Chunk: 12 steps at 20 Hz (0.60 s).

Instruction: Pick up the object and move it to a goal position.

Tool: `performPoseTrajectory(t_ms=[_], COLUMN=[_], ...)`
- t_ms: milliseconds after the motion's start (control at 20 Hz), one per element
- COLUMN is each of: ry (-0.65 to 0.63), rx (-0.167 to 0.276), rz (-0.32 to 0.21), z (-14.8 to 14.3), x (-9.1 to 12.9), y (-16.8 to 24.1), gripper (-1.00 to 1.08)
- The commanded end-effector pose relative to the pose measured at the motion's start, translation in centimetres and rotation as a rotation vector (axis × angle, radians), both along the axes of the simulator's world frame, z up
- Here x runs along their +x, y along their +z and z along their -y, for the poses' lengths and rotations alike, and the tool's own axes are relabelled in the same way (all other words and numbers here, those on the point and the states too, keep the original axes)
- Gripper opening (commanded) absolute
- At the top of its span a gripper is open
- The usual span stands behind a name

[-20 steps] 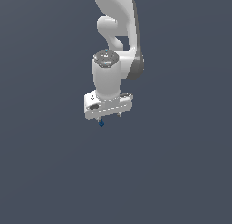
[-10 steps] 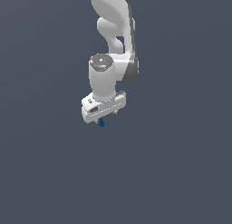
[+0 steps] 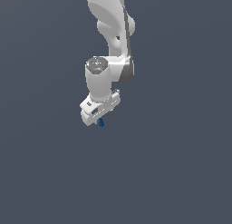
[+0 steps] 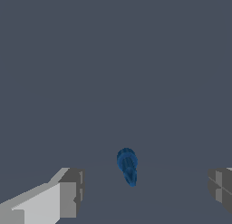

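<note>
Hovering w/ gripper (image 3: 100,122) fingers (image 4: 68,198) apart around the object (image 4: 128,166), lower-center frame; I'm centering before closing, imo.

arm (image 3: 111,23): glossy white rounded links, dark grey bands at the joints | wrist: white cylinder, grey speckled round cap | gripper (image 3: 100,121): blocky white body | fingers (image 4: 68,198): white with grey squared, faceted pads

The white robot arm (image 3: 108,19) ran off the exterior view at 12 o'clock. Its white end effector (image 3: 100,120) left most of the tiny dark blue blob (image 3: 101,123) in sight just below it; contact was indiscernible.
</note>
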<state>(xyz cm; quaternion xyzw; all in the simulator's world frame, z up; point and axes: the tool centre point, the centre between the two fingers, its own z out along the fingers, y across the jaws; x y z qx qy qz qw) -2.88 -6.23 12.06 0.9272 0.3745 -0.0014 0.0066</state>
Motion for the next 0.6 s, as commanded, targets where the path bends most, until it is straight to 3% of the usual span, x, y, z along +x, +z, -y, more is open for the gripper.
performPoseTrajectory(t_ms=[0,550], ry=[0.062,0.315], rx=[0.001,0.008], rz=[-0.001,-0.005], z=[0.3,1.6], x=[-0.3,-1.8], y=[-0.4,-2.0], gripper=[1.00,1.00])
